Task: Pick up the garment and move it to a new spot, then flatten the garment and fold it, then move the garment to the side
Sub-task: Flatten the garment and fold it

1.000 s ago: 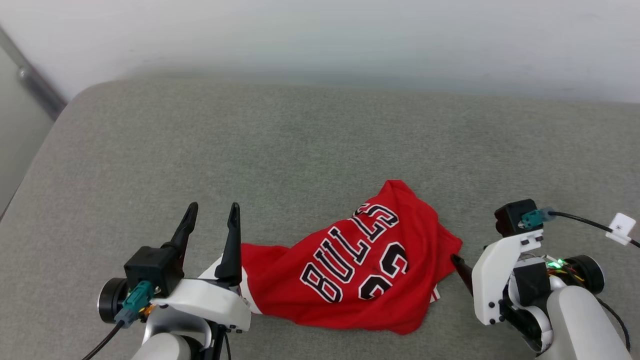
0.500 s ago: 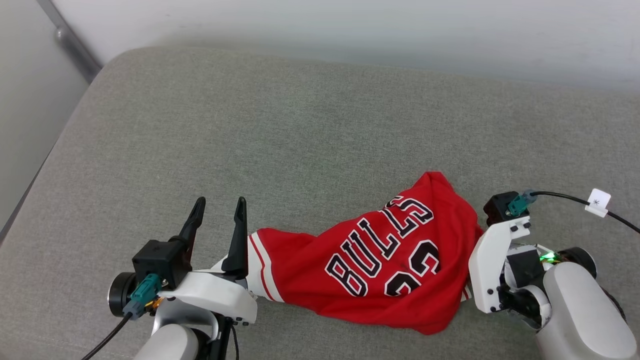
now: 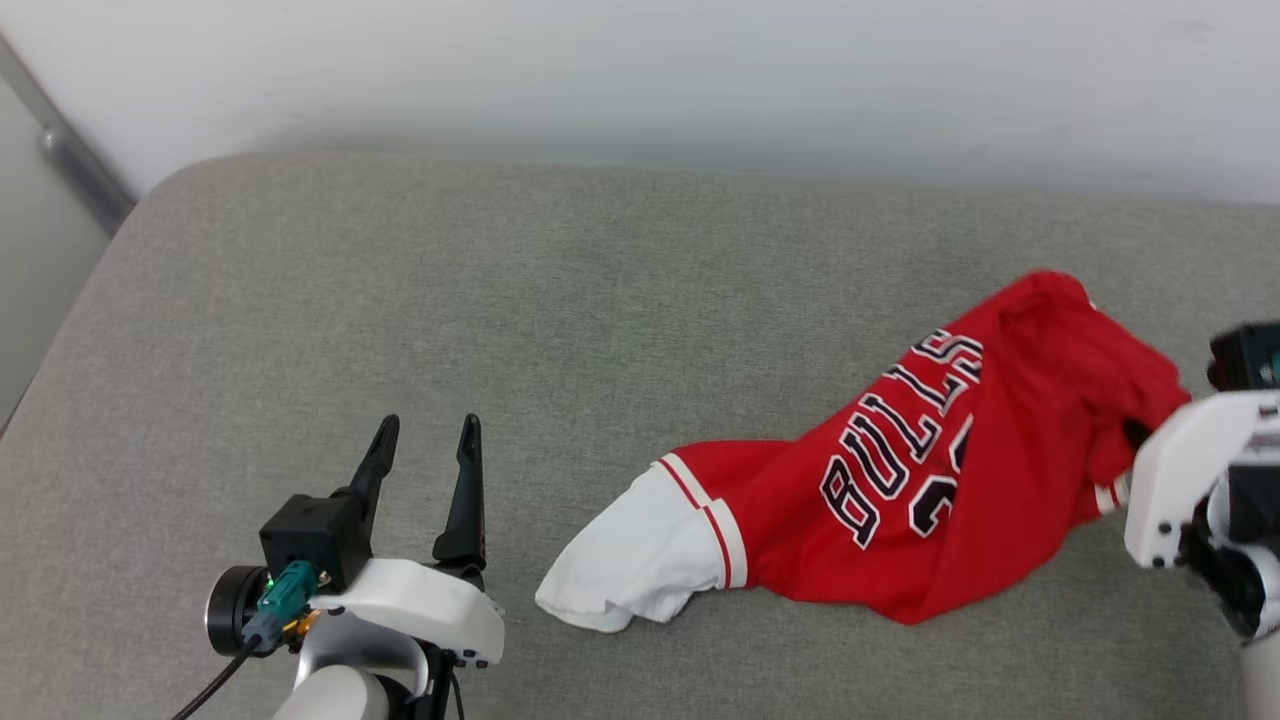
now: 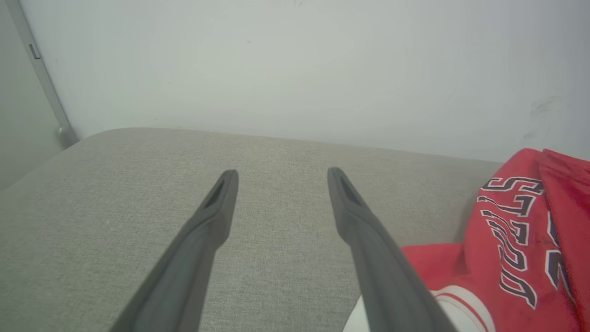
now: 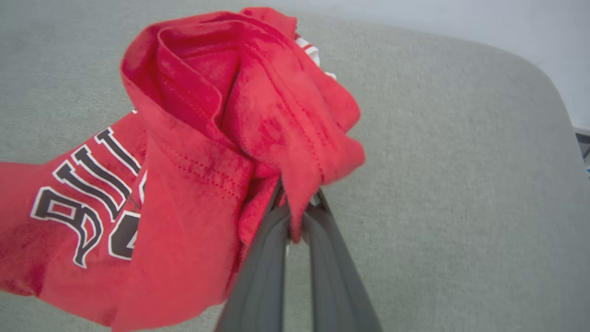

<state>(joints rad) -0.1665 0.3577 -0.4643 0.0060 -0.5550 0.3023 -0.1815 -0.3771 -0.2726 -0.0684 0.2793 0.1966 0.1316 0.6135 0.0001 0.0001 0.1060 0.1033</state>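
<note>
Lying on one grey cushion in the head view, one red garment trails its white sleeve leftward; its bunched far end meets the right gripper. The left gripper stands well left of the garment.

Left wrist view: its two fingers are spread wide and empty, with the garment to their right.

Right wrist view: two fingers are pinched together on a red fold, holding that end of the garment above the cushion.

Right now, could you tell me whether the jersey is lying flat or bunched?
Bunched: the jersey is crumpled, its red end pinched by the right gripper, jaws shut.
</note>
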